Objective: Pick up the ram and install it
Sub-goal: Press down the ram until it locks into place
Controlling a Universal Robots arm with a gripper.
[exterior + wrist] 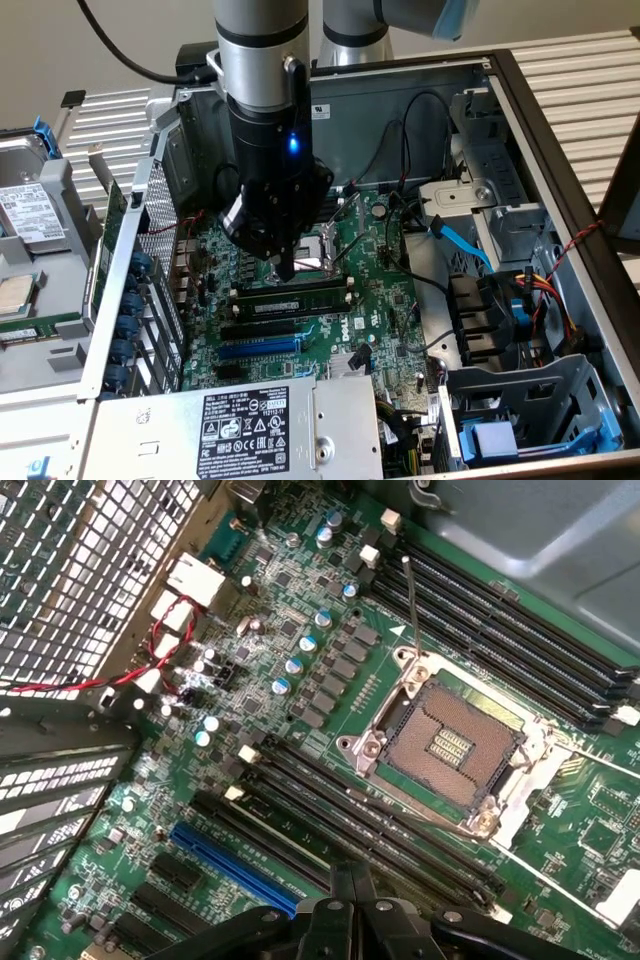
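Note:
The ram, a long dark-green stick with black chips, stands on edge in a memory slot of the green motherboard, just in front of the CPU socket. My gripper hangs directly above the stick's middle, a small gap over its top edge. The fingers are shut together with nothing between them. In the wrist view the closed fingertips point down over the row of long black memory slots beside the open CPU socket.
The board lies inside an open computer case. A blue expansion slot and the power supply sit nearer the front. Cables and a drive cage crowd the exterior view's right. A perforated metal wall rises beside the board.

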